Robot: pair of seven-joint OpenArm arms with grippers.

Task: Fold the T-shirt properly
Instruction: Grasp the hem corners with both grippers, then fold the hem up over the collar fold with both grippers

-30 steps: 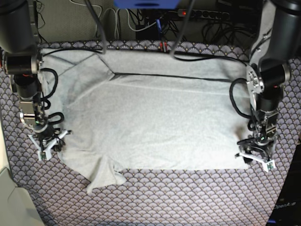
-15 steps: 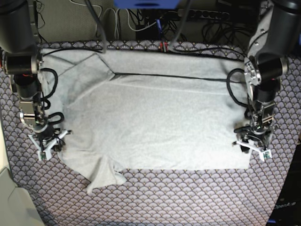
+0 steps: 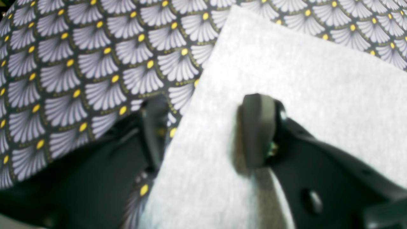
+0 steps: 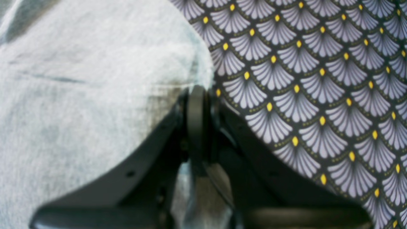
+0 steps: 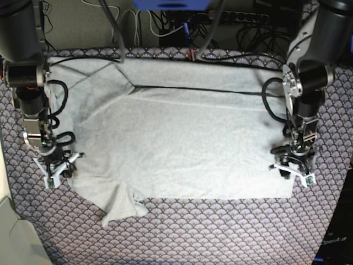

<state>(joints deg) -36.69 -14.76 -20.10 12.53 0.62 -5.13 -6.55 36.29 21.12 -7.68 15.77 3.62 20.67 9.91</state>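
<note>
One T-shirt [image 5: 182,138]; one fan-patterned cloth [image 5: 220,232] over desk; two arms, left hand [image 5: 292,172], right hand [image 5: 57,168].

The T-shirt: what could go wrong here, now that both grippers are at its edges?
1. The left gripper straddles the T-shirt edge, jaws apart; closing may also pinch the table cloth.
2. The right gripper is shut on a thin fold at the edge; it may slip out when lifted.
</note>
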